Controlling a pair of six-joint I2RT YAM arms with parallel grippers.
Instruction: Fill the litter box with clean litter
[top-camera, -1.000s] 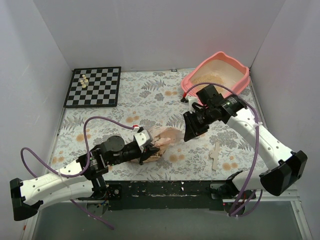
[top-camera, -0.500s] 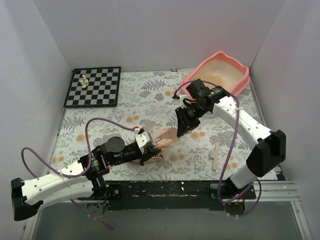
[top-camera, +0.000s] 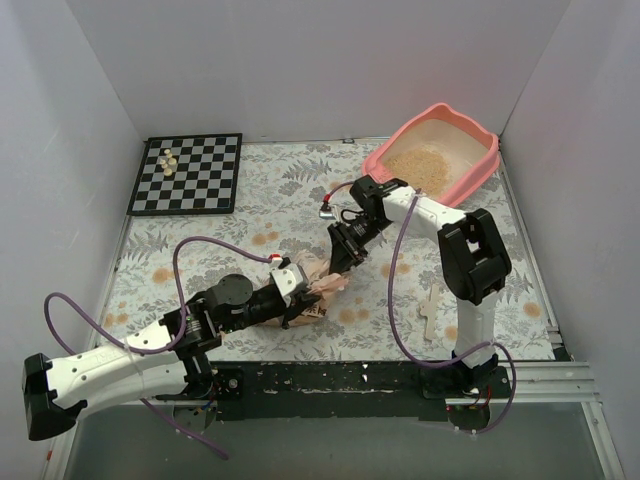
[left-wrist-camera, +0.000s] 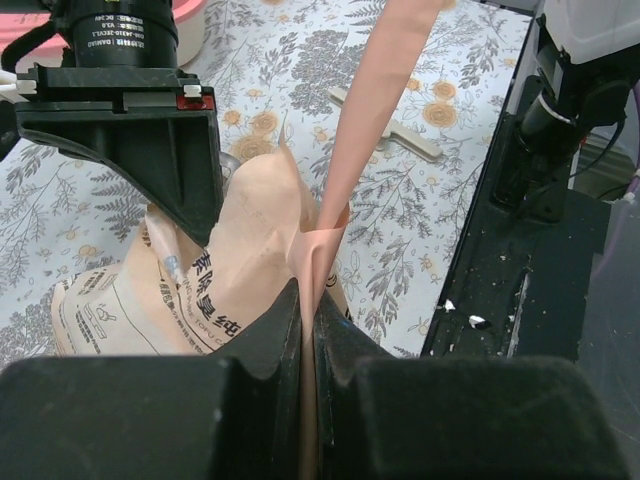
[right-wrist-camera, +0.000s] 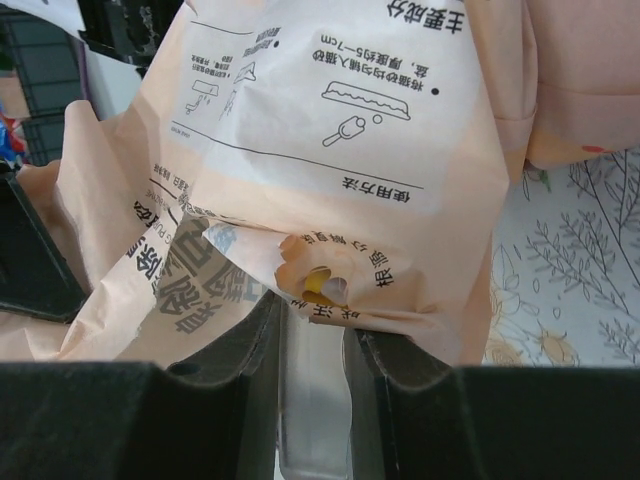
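Note:
The pink litter box stands at the back right with a pile of beige clean litter inside. An orange-peach printed bag lies at front centre. My left gripper is shut on the bag's edge, a pink fold pinched between the jaws in the left wrist view. My right gripper is at the bag's mouth from the far side. It is shut on the handle of a clear plastic scoop, whose bowl is hidden under the bag paper.
A black-and-white chessboard with a few pale pieces lies at the back left. A flat wooden stick lies on the floral cloth at front right. The black table edge runs along the front.
My right arm has swung from near the litter box down and left to the bag's mouth. The left gripper has kept its hold on the bag.

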